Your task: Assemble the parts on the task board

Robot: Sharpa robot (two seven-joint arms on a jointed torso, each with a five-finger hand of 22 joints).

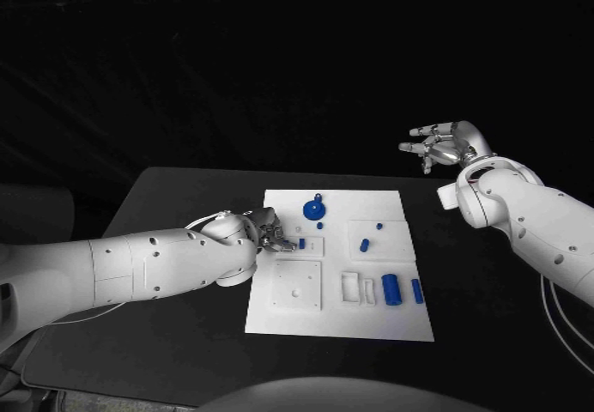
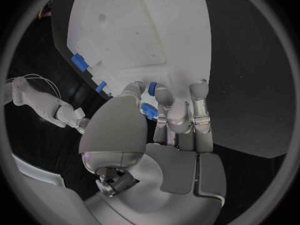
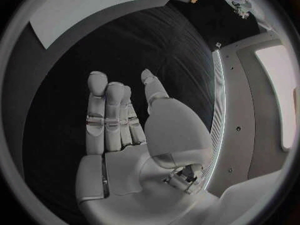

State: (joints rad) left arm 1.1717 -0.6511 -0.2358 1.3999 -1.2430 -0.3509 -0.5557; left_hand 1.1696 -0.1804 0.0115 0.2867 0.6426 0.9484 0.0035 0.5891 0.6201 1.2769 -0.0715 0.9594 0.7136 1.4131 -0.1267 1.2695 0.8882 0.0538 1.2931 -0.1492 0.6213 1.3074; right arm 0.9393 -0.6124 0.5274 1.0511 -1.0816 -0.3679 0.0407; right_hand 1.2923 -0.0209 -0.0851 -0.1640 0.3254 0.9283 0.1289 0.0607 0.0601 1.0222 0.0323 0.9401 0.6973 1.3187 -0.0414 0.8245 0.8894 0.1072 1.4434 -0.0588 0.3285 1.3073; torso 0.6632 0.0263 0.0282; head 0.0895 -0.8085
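The white task board (image 1: 341, 322) lies in the middle of the black table. My left hand (image 1: 266, 233) is at the board's left edge, thumb and fingers (image 2: 165, 102) part open just above a small blue part (image 2: 149, 110) that stands by a small white square block (image 1: 313, 247). On the board lie a round blue disc (image 1: 314, 208), a short blue piece (image 1: 364, 245), a blue cylinder (image 1: 392, 290) and a blue bar (image 1: 417, 291). My right hand (image 1: 443, 144) hangs raised beyond the table's far right corner, fingers (image 3: 109, 110) partly curled, holding nothing.
A white square plate (image 1: 297, 286) with a small hole sits on the board's near left. Two white blocks (image 1: 359, 288) stand beside the cylinder. Two tiny blue dots (image 1: 321, 225) mark the board's far half. Bare black table (image 1: 173, 206) surrounds the board.
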